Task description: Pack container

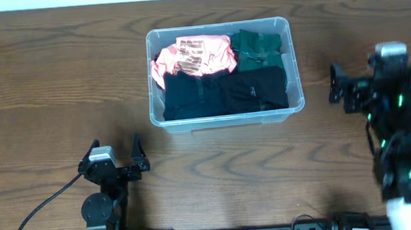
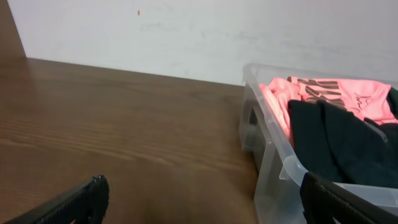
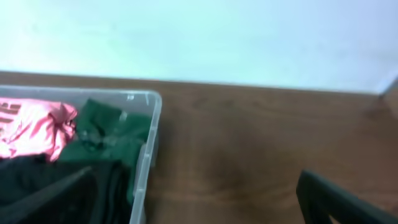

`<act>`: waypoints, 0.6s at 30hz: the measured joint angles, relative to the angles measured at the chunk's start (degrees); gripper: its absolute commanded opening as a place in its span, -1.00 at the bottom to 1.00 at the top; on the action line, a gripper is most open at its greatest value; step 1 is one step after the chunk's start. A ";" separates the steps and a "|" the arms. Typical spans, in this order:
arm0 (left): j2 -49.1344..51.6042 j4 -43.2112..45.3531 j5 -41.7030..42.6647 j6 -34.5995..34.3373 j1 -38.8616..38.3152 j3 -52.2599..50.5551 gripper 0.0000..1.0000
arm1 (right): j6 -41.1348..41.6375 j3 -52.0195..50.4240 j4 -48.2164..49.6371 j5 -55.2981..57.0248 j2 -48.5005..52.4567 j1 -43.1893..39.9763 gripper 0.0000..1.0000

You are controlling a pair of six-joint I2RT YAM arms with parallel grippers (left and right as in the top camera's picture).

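- I can read no word, number or brand in any of my views.
- From overhead, the pink garment [image 1: 200, 54] in the container [image 1: 214, 27] carries a dark print [image 1: 194, 52] across its upper face. The marks look like rows of block letters, but they are too small for me to make out a single one.
- In my left wrist view the print [image 2: 323, 87] shows as dark, striped letter shapes on the pink cloth, slanted and too blurred to read.
- My right wrist view catches only a sliver of dark marks at the garment's left edge [image 3: 6, 111], which I cannot read.
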 measured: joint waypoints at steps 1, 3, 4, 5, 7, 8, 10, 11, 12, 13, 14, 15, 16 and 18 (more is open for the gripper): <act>0.00 -0.04 0.02 0.00 0.00 0.02 0.96 | -0.04 -4.00 4.74 -0.24 -3.04 0.00 0.99; 0.00 -0.02 -0.02 0.00 0.00 0.02 0.96 | -0.04 -11.32 11.93 -0.94 -9.09 0.04 0.98; 0.00 -0.11 0.00 0.00 0.00 0.02 0.96 | -0.07 -14.93 15.04 -1.42 -12.00 0.11 0.99; 0.00 -0.07 0.00 0.00 0.00 0.02 0.96 | -0.04 -18.51 17.97 -1.92 -14.88 0.17 0.99; 0.00 -0.09 0.00 0.02 0.00 0.02 0.96 | -0.02 -25.22 22.56 -2.95 -19.80 0.31 0.98; 0.00 -0.09 0.00 0.00 0.00 0.02 0.96 | -0.02 -28.28 24.41 -3.23 -21.84 0.44 0.98; 0.00 -0.07 -0.02 0.00 0.00 0.02 0.97 | 0.00 -33.73 27.19 -3.80 -25.44 0.72 0.98; 0.00 -0.09 0.00 0.00 0.00 0.02 0.96 | 0.02 -35.98 28.50 -3.93 -26.91 0.98 0.98; 0.00 -0.09 0.00 0.02 0.00 0.02 0.96 | 0.00 -37.92 29.35 -4.11 -28.46 1.25 0.98; 0.00 -0.07 0.00 0.02 0.00 0.02 0.96 | 0.00 -39.80 29.86 -4.15 -30.29 1.53 0.98; 0.00 -0.09 -0.02 0.00 0.00 0.02 0.96 | 0.00 -41.05 30.03 -4.20 -31.65 1.60 0.99; 0.00 -0.09 -0.02 0.00 0.00 0.02 0.96 | 0.00 -42.25 30.16 -4.28 -33.03 1.60 0.98; 0.00 -0.07 -0.02 0.00 0.00 0.02 0.96 | 0.00 -43.28 30.18 -4.26 -34.27 1.60 0.99; 0.00 -0.09 0.00 0.00 0.00 0.02 0.96 | 0.00 -44.83 29.64 -4.26 -36.44 1.60 0.98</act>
